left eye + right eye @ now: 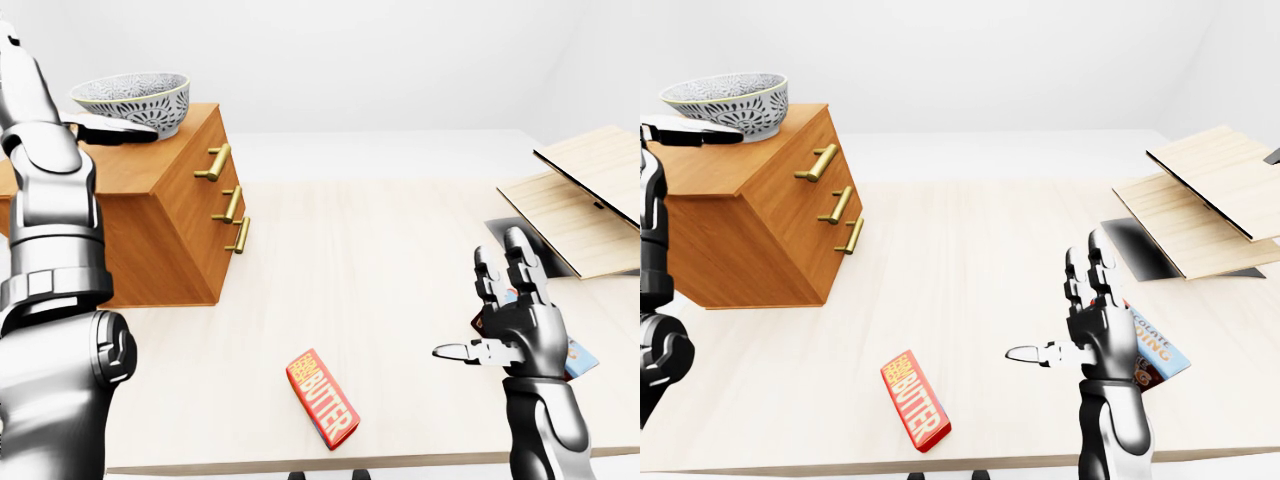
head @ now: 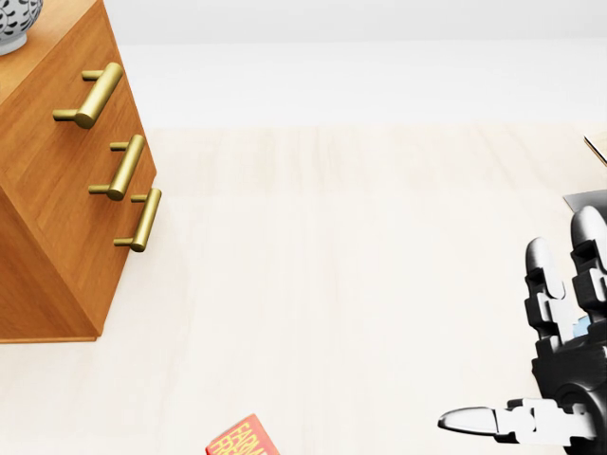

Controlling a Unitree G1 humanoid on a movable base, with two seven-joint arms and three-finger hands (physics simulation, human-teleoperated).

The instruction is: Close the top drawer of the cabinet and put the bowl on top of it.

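Observation:
The wooden cabinet [image 1: 170,230] stands at the left of the table. Its three drawer fronts lie flush, and the top drawer's brass handle [image 1: 213,163] lines up with the two below. The patterned grey bowl [image 1: 135,98] is upright over the cabinet's top, near its far left corner. My left hand [image 1: 115,127] is beside it, one straight finger lying along the bowl's lower wall; my forearm hides the other fingers. My right hand [image 1: 478,305] hovers open above the table's right side, fingers spread, holding nothing.
A red butter box [image 1: 322,397] lies near the table's bottom edge. Light wooden boards [image 1: 580,200] lean over a dark tray [image 1: 512,238] at the right. A colourful box [image 1: 1155,355] lies under my right hand.

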